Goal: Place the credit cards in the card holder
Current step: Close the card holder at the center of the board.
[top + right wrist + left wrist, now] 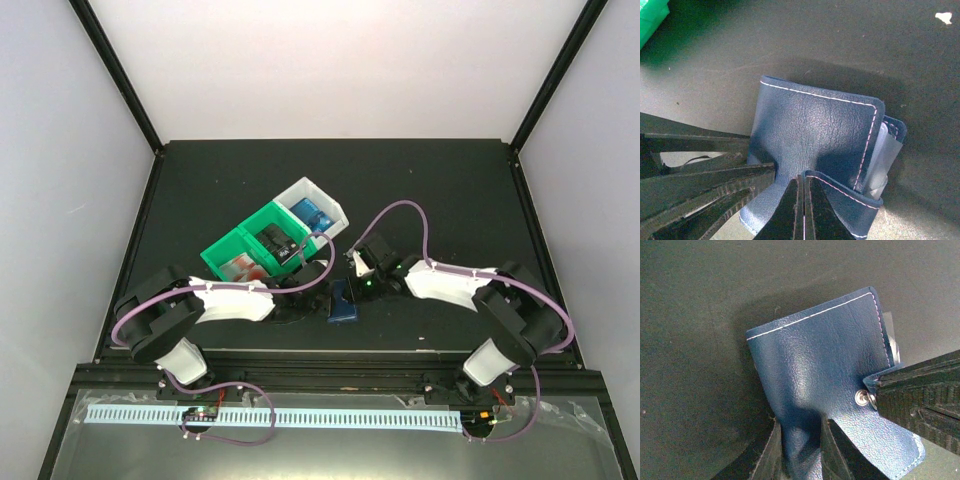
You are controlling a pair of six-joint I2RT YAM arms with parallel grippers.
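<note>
The card holder [342, 305] is a dark blue wallet lying on the black mat between both arms. My left gripper [801, 460] is shut on its cover, and the leather [815, 365] bunches up between the fingers. My right gripper [803, 212] is shut on the clasp tab [871, 382] beside the metal snap [861, 398]. Clear sleeves [884, 155] stick out of the holder's open side. The credit cards sit in bins behind it: blue cards [315, 215], black cards [276, 241] and red-and-white cards [243, 266].
A green two-part bin [222, 248] and a white bin [300, 190] stand just behind the left gripper [316, 292], close to the right gripper [355, 285]. The green bin's corner [650, 17] shows in the right wrist view. The black frame rail [330, 365] runs along the near edge.
</note>
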